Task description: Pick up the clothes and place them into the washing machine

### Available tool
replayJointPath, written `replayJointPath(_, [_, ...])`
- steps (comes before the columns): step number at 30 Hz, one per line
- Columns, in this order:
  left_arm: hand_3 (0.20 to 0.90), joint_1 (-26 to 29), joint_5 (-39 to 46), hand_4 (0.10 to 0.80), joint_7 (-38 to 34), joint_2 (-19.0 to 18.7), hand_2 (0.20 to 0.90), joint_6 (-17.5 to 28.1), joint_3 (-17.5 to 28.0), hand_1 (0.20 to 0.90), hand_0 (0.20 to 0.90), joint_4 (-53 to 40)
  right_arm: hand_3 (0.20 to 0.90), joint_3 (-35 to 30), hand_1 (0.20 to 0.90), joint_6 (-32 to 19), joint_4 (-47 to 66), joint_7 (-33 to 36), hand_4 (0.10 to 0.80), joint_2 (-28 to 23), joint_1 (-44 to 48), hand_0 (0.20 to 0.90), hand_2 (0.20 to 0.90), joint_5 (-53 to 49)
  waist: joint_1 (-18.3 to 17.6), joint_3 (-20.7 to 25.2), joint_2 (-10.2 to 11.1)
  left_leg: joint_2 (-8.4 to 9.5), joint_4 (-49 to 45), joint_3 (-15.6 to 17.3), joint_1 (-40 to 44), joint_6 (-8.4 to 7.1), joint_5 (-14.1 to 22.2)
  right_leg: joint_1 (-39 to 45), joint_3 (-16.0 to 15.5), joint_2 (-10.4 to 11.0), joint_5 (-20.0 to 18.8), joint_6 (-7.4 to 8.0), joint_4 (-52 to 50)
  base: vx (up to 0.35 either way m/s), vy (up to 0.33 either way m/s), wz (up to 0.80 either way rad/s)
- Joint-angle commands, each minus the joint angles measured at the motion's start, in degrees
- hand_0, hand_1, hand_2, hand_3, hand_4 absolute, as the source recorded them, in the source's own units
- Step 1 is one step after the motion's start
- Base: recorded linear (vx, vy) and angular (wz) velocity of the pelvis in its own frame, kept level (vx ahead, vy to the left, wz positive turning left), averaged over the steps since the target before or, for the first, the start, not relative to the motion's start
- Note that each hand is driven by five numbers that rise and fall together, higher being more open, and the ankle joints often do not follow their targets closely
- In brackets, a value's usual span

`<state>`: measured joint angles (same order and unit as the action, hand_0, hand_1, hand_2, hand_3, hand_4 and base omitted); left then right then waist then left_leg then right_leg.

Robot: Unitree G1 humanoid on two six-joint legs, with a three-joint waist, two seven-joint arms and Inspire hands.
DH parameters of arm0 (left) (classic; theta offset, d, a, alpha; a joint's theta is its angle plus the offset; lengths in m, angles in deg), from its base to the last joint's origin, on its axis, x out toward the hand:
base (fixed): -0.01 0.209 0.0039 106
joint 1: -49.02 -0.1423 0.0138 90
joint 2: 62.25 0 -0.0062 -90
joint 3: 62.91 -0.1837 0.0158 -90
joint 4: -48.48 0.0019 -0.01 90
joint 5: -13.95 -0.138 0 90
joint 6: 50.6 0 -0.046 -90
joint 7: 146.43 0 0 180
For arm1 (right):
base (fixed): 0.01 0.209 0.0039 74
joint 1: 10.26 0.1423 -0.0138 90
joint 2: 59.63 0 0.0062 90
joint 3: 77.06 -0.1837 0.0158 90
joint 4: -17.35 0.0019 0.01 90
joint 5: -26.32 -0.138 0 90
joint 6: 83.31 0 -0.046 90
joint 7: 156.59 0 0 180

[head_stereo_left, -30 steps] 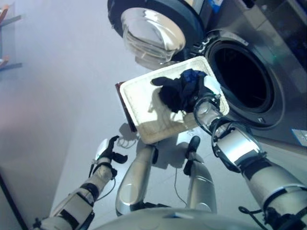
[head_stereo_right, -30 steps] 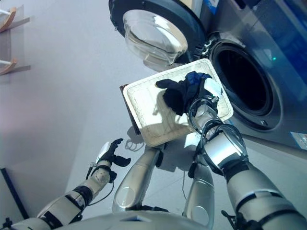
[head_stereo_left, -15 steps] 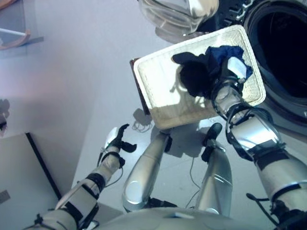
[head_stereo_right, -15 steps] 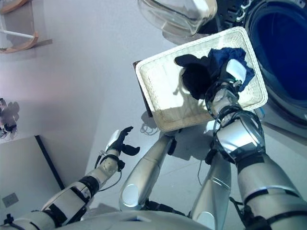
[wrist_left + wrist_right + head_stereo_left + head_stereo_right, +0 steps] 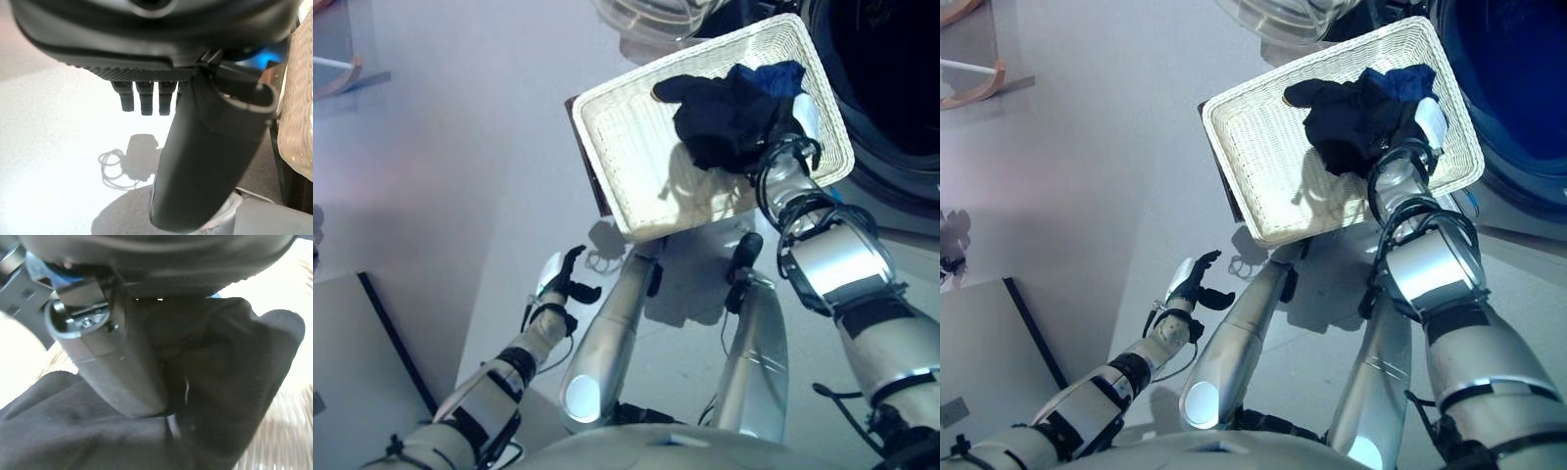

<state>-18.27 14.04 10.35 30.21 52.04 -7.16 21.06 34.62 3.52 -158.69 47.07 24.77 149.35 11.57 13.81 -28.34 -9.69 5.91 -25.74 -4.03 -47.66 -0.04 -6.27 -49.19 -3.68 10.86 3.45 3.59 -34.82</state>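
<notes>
1. The white wicker basket (image 5: 1263,147) is holding the dark clothes (image 5: 1356,122) at its right end; the right hand (image 5: 117,372) is lying buried in them, its fingers closing on the cloth.
2. The washing machine (image 5: 1518,88) drum is gaping just right of the basket; bare floor (image 5: 1087,176) is spreading left, where the left hand (image 5: 1197,286) is hanging relaxed, holding nothing.
3. Compared with half a second ago, the clothes are sitting in much the same spot.

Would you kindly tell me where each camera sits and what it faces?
Left and right eye views: head, looking down at the white basket holding dark clothes; both arms show.
Left wrist view: along the left hand toward the floor; basket edge shows.
Right wrist view: along the right hand, on the clothes.
Shared: basket and clothes.
</notes>
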Motion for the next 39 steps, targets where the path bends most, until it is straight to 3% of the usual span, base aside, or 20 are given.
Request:
replayJointPath(1, [0.9, -1.79, 1.14, 0.8, -1.44, -2.35, 0.9, 0.95, 0.24, 0.9, 0.9, 3.17, 0.3, -5.86, 0.3, -7.69, 5.93, -0.83, 0.4, 1.16, -0.81, 0.3, 0.3, -17.0, -0.43, -1.01, -1.62, 2.32, 1.48, 3.9, 0.99, -0.3, 3.49, 5.77, -1.84, -2.52, 5.97, -3.28, -1.29, 0.023, 0.007, -0.19])
replayJointPath(6, [0.9, -3.63, 1.37, 0.8, -0.01, -1.98, 0.9, 1.54, -0.53, 0.9, 0.9, 3.49, 0.3, -14.1, 0.3, -13.02, 9.28, -4.45, 0.4, 3.92, -3.9, 0.3, 0.3, -34.66, -1.2, -0.1, -2.05, 2.64, 3.5, 4.3, 4.93, 0.25, 3.43, 9.5, -0.62, -2.79, 5.99, -2.95, 0.74, 0.019, 0.049, -0.1])
replayJointPath(7, [0.9, -4.08, 1.56, 0.8, 0.46, -1.68, 0.9, 1.72, -0.66, 0.9, 0.9, 3.42, 0.3, -16.38, 0.3, -14.09, 10.83, -5.83, 0.4, 4.81, -4.55, 0.3, 0.3, -39.13, -1.32, 0.16, -2.61, 2.34, 4.79, 4.76, 5.43, 0.71, 1.71, 10.01, -0.98, -2.95, 4.46, -3.14, 1.79, -0.033, 0.075, -0.27])
replayJointPath(12, [0.9, -7.02, 2.8, 0.8, 2.84, -0.52, 0.9, 2.38, -1.09, 0.9, 0.9, 3.67, 0.3, -22.78, 0.3, -18.04, 15.01, -10.54, 0.4, 7.98, -7.87, 0.3, 0.3, -52.2, -1.93, 2.53, -4.14, 2.75, 8.17, 5.01, 10.03, 1.27, 1.25, 14.03, 0.29, -3.07, 3.73, -2.24, 5.07, 0.044, 0.081, -0.32])
replayJointPath(22, [0.9, -14.29, 4.87, 0.8, 6.71, 1.15, 0.9, 4.01, -1.41, 0.9, 0.9, 1.74, 0.3, -29.21, 0.3, -23.3, 24.39, -16.71, 0.4, 10.03, -11.73, 0.3, 0.3, -62.19, -2.98, 5.98, -7.3, 3.25, 12.05, 6.26, 15.65, 2.19, 1.18, 18.23, 2.38, -2.41, 2.44, -0.64, 9.13, 0.053, 0.076, -0.13])
replayJointPath(31, [0.9, -15.43, 5.36, 0.8, 6.42, 1.26, 0.9, 5.31, -1.5, 0.9, 0.9, 1.17, 0.3, -33.45, 0.3, -30.57, 32.74, -11.49, 0.4, 5.06, -10.5, 0.3, 0.3, -56.5, -3.78, 5.61, -8.31, 3.29, 11.82, 5.84, 14.99, 2.06, 1.23, 17.42, 2.14, -2.22, 3.03, -0.79, 8.28, 0.004, 0.005, -0.03])
replayJointPath(34, [0.9, -15.32, 5.37, 0.8, 5.73, 0.13, 0.9, 5.94, -0.84, 0.9, 0.9, 0.73, 0.3, -30.97, 0.3, -30.95, 34.2, -2.43, 0.4, -1.75, -8.85, 0.3, 0.3, -42.6, -3.86, 4.86, -8.4, 3.22, 10.96, 5.81, 13.48, 1.77, 1.02, 16.23, 1.98, -2.12, 3.23, -1.0, 7.37, -0.022, -0.01, 0.02])
replayJointPath(35, [0.9, -15.19, 5.35, 0.8, 5.7, 0.28, 0.9, 5.94, -0.81, 0.9, 0.9, 0.75, 0.3, -30.91, 0.3, -30.69, 34.9, -0.94, 0.4, -1.55, -8.72, 0.3, 0.3, -41.25, -3.9, 4.81, -8.51, 3.23, 10.83, 5.81, 13.31, 1.76, 1.06, 16.05, 1.97, -2.11, 3.28, -1.0, 7.22, -0.055, -0.017, 0.05])
replayJointPath(37, [0.9, -14.5, 4.03, 0.8, 3.88, -0.81, 0.9, 6.32, -0.14, 0.9, 0.9, 1.38, 0.3, -25.1, 0.3, -27.15, 35.17, 12.62, 0.4, -8.94, -6.36, 0.3, 0.3, -20.39, -4.16, 3.95, -8.23, 3.22, 9.88, 5.87, 11.52, 1.43, 0.8, 14.28, 1.97, -2.2, 3.26, -1.34, 5.98, -0.063, -0.019, 0.09])
replayJointPath(39, [0.9, -13.61, 3.04, 0.8, 2.53, -1.25, 0.9, 6.78, 0.06, 0.9, 0.9, 1.27, 0.3, -23.95, 0.3, -25.85, 35.7, 13.74, 0.4, -12.45, -4.57, 0.3, 0.3, -17.71, -4.09, 3.48, -8.39, 3.28, 8.98, 5.8, 9.76, 1.13, 0.86, 12.57, 1.84, -1.93, 3.32, -1.51, 5.08, -0.059, -0.029, 0.07])
